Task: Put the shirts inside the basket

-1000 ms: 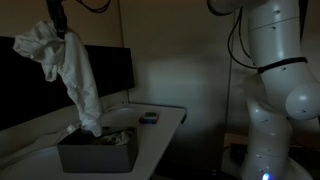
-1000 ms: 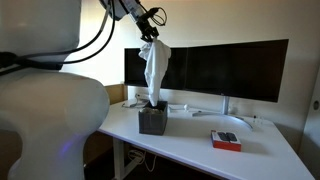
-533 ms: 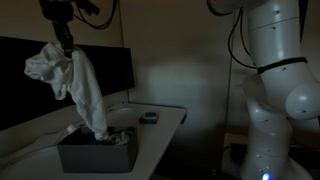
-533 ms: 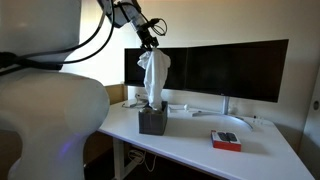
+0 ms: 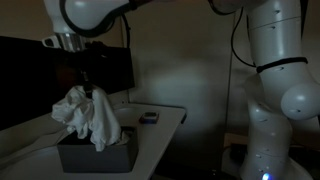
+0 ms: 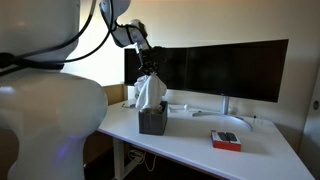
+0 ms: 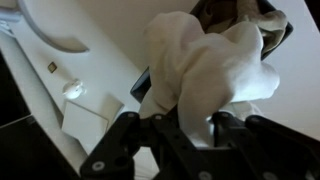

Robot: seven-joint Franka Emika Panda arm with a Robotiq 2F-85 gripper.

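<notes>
stage: partway | gripper (image 5: 88,90) clamped on shirt (image 5: 85,115) top, low over basket (image 5: 95,157) on table (image 5: 160,122) | shirt bulk still hanging from gripper above rim | likely to do: lower, release, tuck overhang

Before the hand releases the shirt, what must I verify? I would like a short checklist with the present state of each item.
1. Grip of the hand on the shirt: ok, shut on the cloth.
2. Shirt directly over the basket: ok, in both exterior views.
3. Shirt wholly below the basket's rim: not ok, most of it bunches above.
4. No cloth hanging over the basket's outer wall: cannot tell, too dark.
5. Basket upright on the desk: ok.
6. Small red box apart from the basket: ok.
</notes>
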